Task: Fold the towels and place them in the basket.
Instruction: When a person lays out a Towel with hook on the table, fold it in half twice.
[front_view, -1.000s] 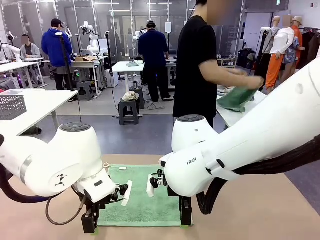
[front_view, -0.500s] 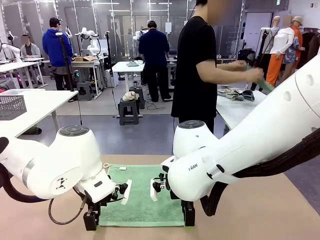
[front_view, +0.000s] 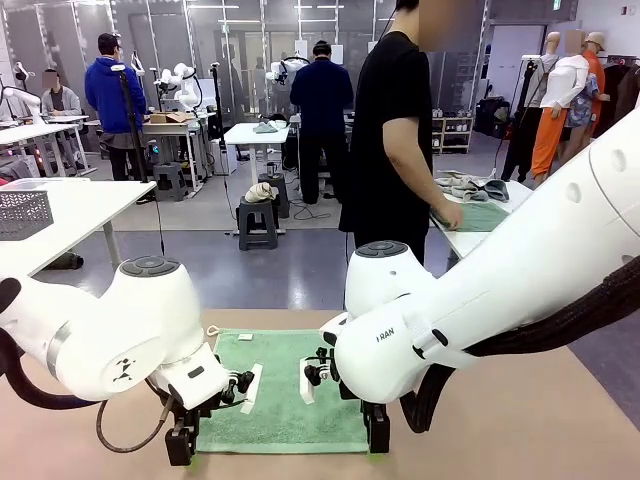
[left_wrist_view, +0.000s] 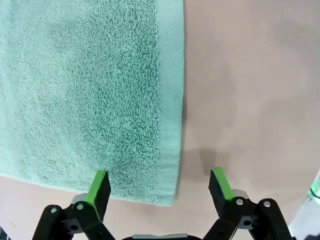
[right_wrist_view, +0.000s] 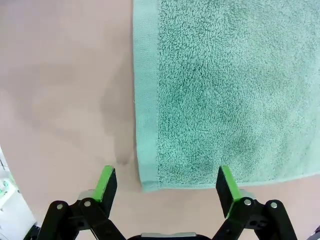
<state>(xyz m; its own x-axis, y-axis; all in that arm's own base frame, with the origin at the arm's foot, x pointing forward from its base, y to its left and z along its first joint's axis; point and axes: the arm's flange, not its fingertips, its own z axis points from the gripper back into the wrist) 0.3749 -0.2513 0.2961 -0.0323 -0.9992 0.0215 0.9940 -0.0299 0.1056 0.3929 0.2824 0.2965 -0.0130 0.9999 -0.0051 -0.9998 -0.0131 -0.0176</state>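
Note:
The mid-green towel (front_view: 280, 385) lies spread flat on the tan table (front_view: 520, 420). My left gripper (front_view: 180, 447) is open over the towel's near left corner. In the left wrist view the towel (left_wrist_view: 90, 90) has that corner lying between the fingers of the left gripper (left_wrist_view: 160, 187). My right gripper (front_view: 377, 432) is open at the near right corner. In the right wrist view the corner of the towel (right_wrist_view: 225, 90) sits between the fingers of the right gripper (right_wrist_view: 166, 184). The grey mesh basket is in view at the far left.
A person (front_view: 395, 140) stands beyond the table's far edge, turned to a white side table (front_view: 470, 240), with a hand on a green cloth (front_view: 485, 215) beside a heap of cloths (front_view: 470, 186). A grey mesh basket (front_view: 22, 212) sits on another white table far left.
The person lowered the green cloth from hand height onto the side table. Both arms shifted only slightly and both grippers stayed open at the towel's near corners.

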